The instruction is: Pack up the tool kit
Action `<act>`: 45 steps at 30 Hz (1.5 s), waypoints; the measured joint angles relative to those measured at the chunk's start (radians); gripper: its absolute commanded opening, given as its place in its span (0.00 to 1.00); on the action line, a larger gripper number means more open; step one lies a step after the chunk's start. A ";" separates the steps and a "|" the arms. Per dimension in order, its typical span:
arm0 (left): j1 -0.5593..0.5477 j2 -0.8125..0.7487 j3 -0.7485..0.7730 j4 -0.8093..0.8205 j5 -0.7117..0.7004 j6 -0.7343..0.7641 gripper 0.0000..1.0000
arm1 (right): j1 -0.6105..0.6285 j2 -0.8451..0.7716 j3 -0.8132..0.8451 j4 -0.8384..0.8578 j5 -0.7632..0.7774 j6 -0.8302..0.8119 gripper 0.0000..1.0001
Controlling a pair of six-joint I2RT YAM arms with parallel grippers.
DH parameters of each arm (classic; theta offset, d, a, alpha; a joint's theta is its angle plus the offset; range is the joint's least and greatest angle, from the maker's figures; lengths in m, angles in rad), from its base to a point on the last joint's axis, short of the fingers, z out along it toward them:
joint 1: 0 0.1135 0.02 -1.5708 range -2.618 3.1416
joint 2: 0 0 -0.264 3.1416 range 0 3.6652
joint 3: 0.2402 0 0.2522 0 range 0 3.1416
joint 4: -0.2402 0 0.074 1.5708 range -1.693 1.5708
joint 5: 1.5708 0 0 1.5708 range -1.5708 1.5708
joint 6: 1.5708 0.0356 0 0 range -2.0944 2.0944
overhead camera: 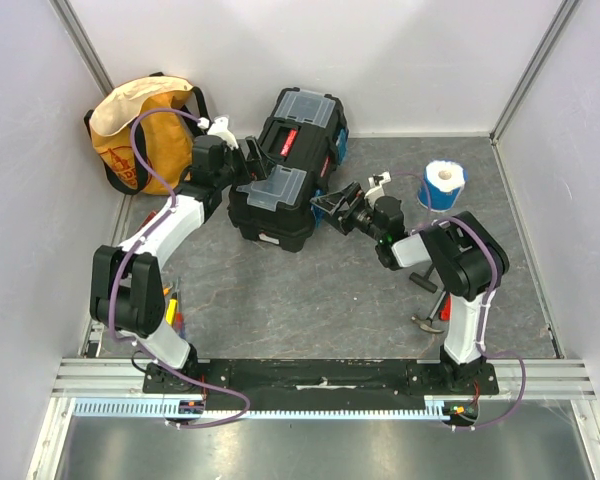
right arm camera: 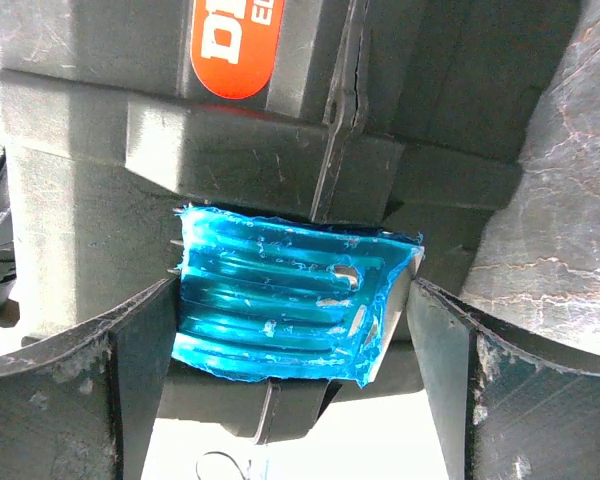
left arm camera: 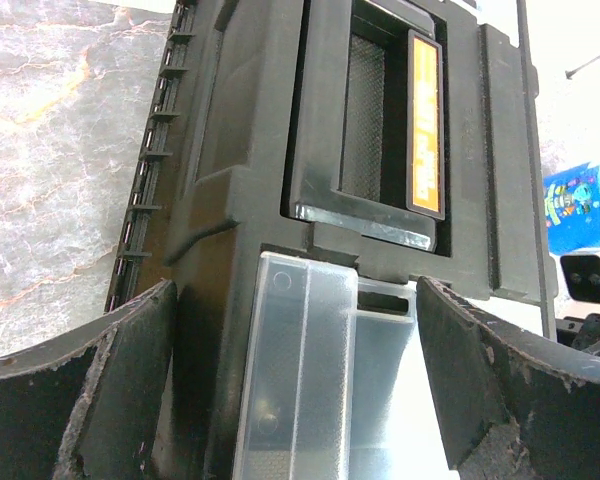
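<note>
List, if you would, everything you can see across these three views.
tool kit: one, black with two clear lids, far centre of the table
latches: two, blue, on the tool kit's side
fabric bag: one, yellow-orange with black straps, far left corner
roll: one, blue with white top, right of the tool kit
hand tools: count unclear, yellow and red handles, beside the left arm
hammer-like tool: at least one, dark, by the right arm's base
table: one, grey marbled
left gripper: open, straddling a clear lid
right gripper: open, latch between its fingers
</note>
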 measured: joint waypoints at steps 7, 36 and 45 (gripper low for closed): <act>0.013 0.009 -0.006 0.026 0.048 0.017 0.96 | -0.010 0.092 0.002 0.161 -0.061 0.102 0.98; 0.033 0.047 -0.009 0.100 0.139 0.064 0.78 | -0.028 0.195 0.067 0.258 -0.222 0.224 0.00; 0.033 0.046 -0.009 0.109 0.105 0.063 0.76 | -0.013 0.089 0.061 0.055 -0.190 0.164 0.00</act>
